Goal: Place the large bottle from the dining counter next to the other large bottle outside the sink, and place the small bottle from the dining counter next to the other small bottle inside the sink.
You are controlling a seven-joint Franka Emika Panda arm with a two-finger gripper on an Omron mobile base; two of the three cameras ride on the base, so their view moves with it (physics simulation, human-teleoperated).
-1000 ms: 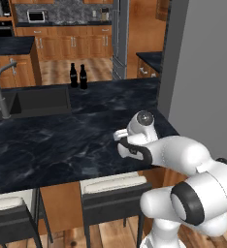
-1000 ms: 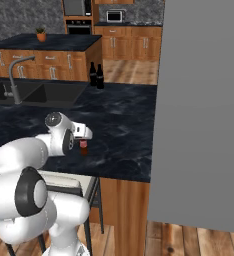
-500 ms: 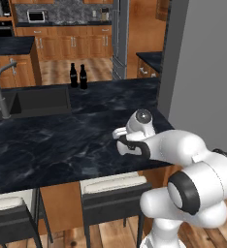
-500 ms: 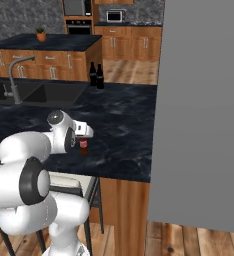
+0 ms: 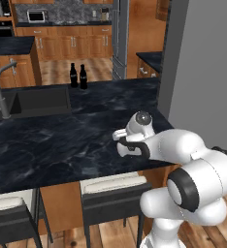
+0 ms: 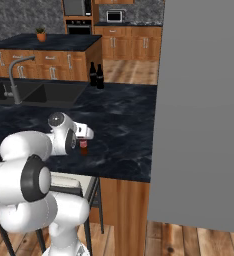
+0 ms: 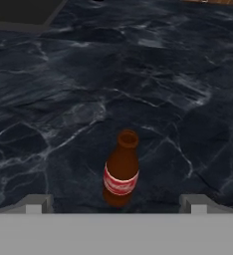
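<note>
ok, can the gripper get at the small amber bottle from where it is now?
Probably yes. In the hand view the small amber bottle stands upright on the dining counter, centred between the open gripper fingertips, with bare counter all around it and nothing between them.

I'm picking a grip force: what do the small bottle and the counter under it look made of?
The small bottle: probably glossy amber glass, with see-through brown walls and a red-and-white label. The dining counter: polished black stone by its look, with white veining and a soft sheen.
</note>
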